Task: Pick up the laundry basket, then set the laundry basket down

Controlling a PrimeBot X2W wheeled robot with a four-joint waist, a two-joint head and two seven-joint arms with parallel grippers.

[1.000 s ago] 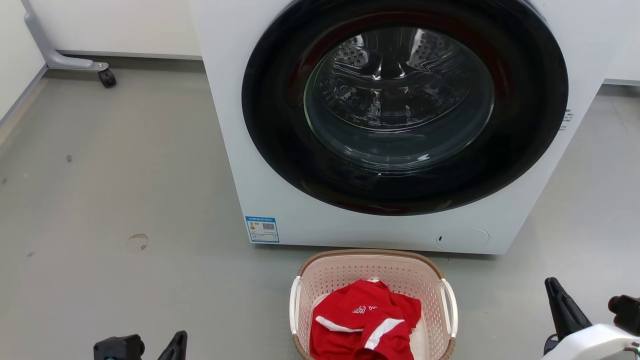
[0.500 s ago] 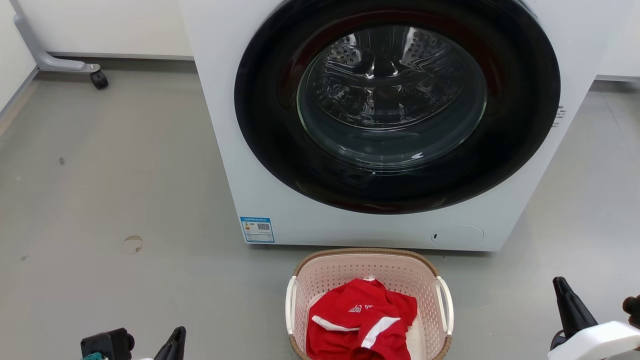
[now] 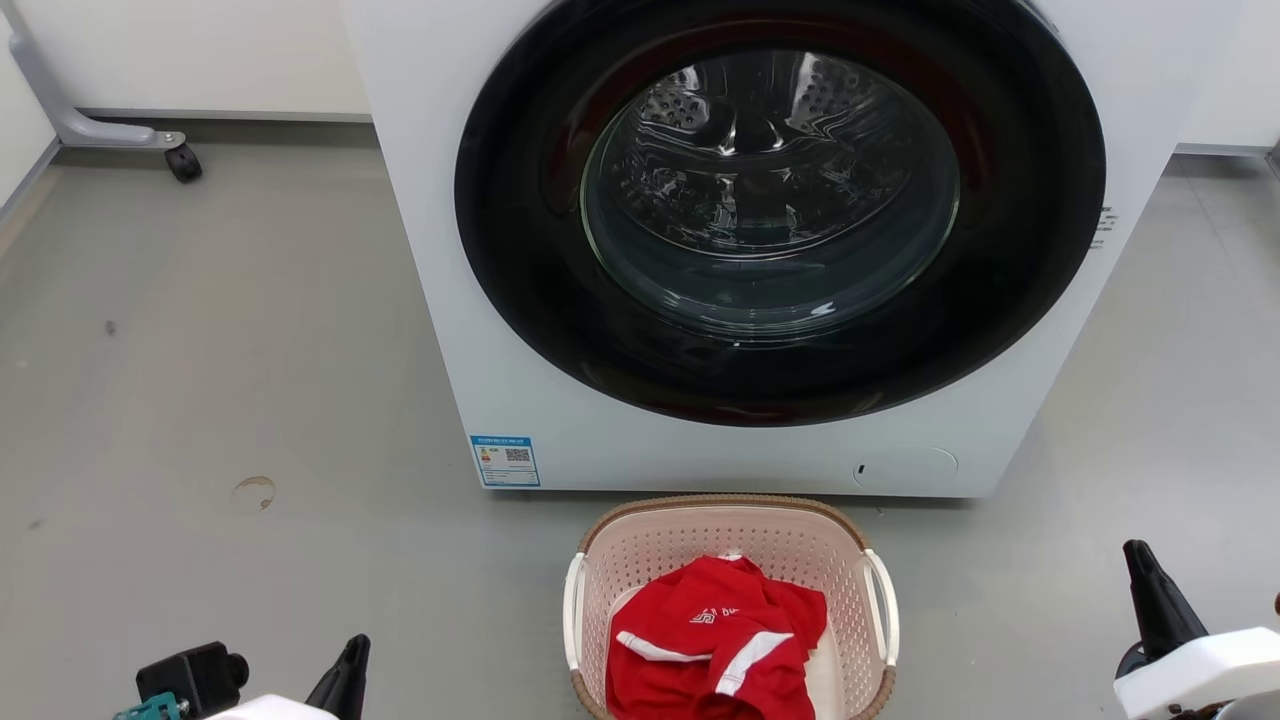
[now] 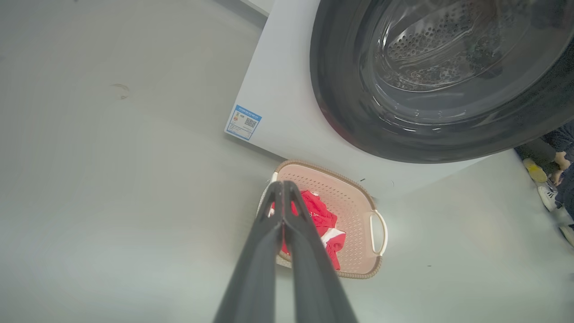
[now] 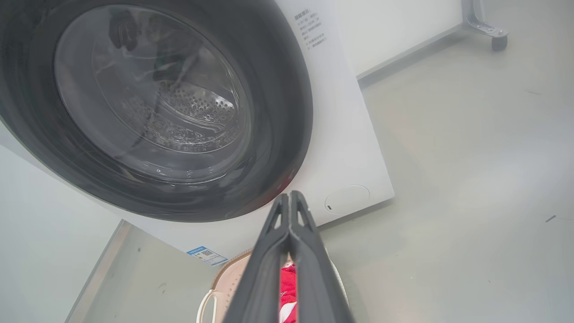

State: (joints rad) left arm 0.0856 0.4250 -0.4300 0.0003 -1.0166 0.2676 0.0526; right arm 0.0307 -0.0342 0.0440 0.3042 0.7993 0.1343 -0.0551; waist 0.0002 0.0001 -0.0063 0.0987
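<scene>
the laundry basket (image 3: 735, 503) sits on the floor (image 3: 250, 350) just on the near side of the washer (image 3: 470, 330), a red garment (image 3: 715, 640) inside. the left gripper (image 4: 283, 185) and right gripper (image 5: 290, 195) hang well off to either side, both pinched fully together and empty. reaching in like that would likely shove or tip the light basket rather than catch its white handles (image 3: 883, 605).

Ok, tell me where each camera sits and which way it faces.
Head view: on the head, facing forward and down at the washer and laundry basket; left gripper lower left, right gripper lower right.
Left wrist view: on that wrist, along its shut fingers, down at the basket.
Right wrist view: on that wrist, along its shut fingers, toward the washer door.
Shared: all show the red garment.
</scene>
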